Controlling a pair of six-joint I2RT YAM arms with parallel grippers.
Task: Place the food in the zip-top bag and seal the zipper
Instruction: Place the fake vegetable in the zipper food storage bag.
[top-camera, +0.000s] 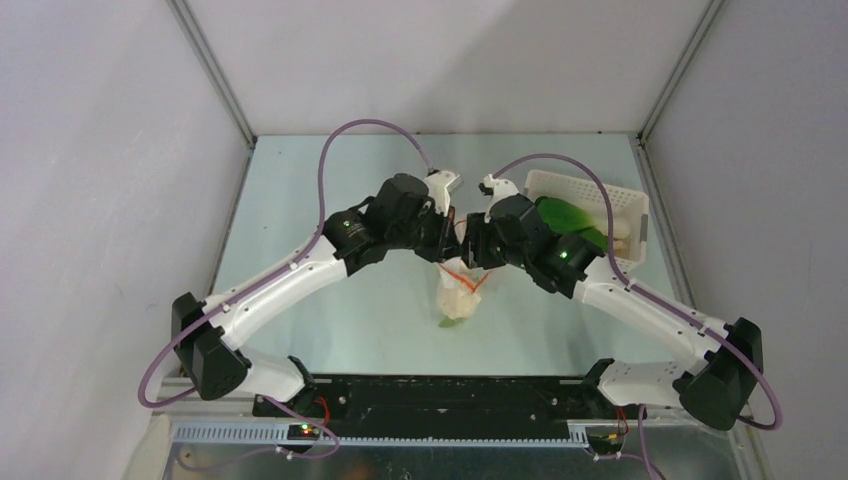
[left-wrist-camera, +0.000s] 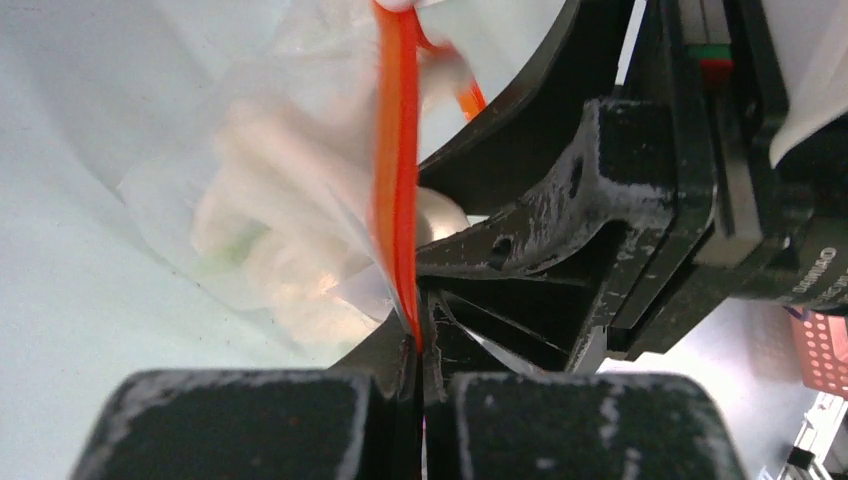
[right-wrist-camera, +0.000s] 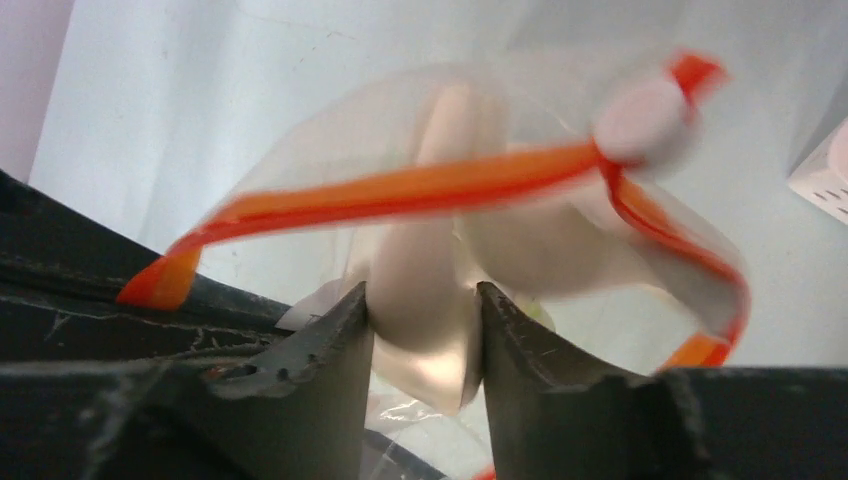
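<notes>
Since the bag (top-camera: 460, 295) looks limp, your left fingers (left-wrist-camera: 250, 420) pinch its stiffer zipper (left-wrist-camera: 395, 180); right fingers (right-wrist-camera: 300, 370) open around light garlic (right-wrist-camera: 425, 300).

I see on my remote feed a white perforated basket (top-camera: 625, 200) at the pale green tabletop's (top-camera: 280, 200) far right corner, grey walls (top-camera: 100, 150) around

Orange zipper (left-wrist-camera: 395, 180) tight in left tool (left-wrist-camera: 418, 385), blurry cream food (left-wrist-camera: 290, 270) inside clear bag (left-wrist-camera: 250, 110).
</notes>
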